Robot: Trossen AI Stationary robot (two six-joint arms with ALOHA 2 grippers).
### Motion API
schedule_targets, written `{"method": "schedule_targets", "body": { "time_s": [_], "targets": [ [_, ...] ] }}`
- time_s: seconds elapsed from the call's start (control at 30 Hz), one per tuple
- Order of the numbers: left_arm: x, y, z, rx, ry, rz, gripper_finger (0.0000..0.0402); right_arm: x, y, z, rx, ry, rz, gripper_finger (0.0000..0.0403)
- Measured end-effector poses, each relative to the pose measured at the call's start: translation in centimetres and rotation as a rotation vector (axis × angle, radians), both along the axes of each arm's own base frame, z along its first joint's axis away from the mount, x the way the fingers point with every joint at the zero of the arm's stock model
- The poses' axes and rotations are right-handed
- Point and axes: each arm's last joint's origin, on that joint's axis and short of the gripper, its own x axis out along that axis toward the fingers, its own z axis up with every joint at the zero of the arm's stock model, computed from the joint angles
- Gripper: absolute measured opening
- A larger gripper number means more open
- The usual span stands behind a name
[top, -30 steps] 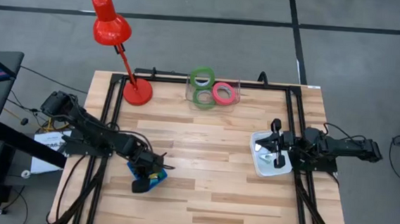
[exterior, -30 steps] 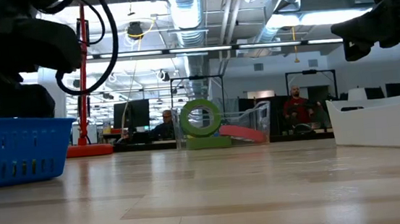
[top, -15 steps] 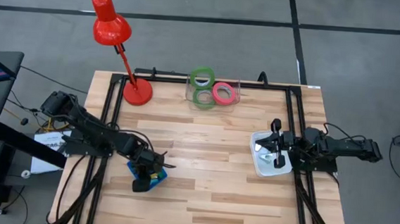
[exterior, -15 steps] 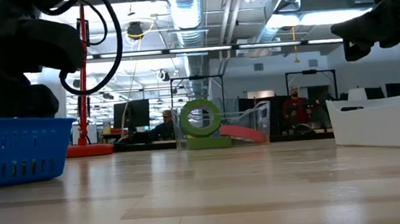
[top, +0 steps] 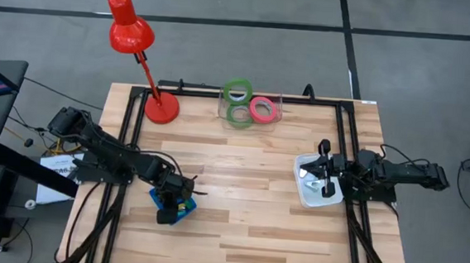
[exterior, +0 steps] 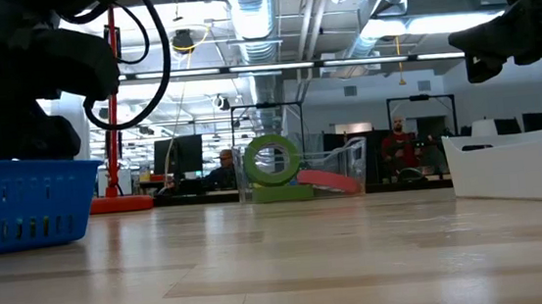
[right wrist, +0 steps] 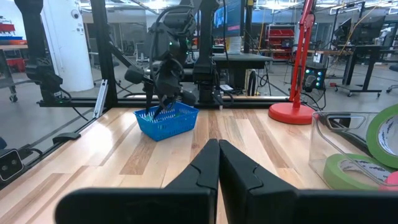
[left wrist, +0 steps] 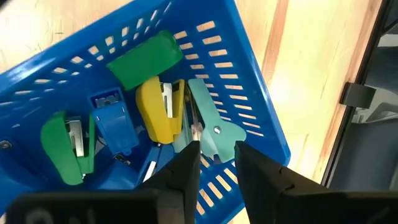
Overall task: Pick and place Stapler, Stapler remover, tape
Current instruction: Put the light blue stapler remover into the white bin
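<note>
left hand (left wrist: 216,163) is down inside the blue basket (top: 170,203) at the table's (top: 247,199) front-left; fingers (left wrist: 186,171) stand narrowly apart, straddling the handle end of a teal stapler remover (left wrist: 211,127); can't tell whether the pads actually touch it; basket also holds a yellow stapler (left wrist: 158,109), a blue stapler (left wrist: 115,121), a green stapler (left wrist: 65,149) and another green piece (left wrist: 144,59), all loosely piled together; right hand (right wrist: 217,163) is pressed together, empty, hovering over the white tray (top: 314,191) at the table's right edge; tape (top: 239,103) sits in a clear bin (top: 272,101) at the back-centre of the table: one green ring standing upright, one green ring lying flat, one pink-red ring (top: 261,109) leaning just beside them; red desk lamp (top: 131,31) stands at back-left, base on the table; low view shows people seated at desks in the room well beyond the table
</note>
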Motion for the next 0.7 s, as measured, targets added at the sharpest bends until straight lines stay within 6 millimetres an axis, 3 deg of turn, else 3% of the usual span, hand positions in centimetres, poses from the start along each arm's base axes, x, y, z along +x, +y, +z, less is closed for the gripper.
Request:
{"method": "schedule_targets", "body": {
  "time_s": [0.7],
  "targets": [
    [0.32,0.59,-0.39,-0.045,0.08,0.127,0.0082,0.0,0.0,0.0,0.0,0.0,0.0,0.0]
  ]
}}
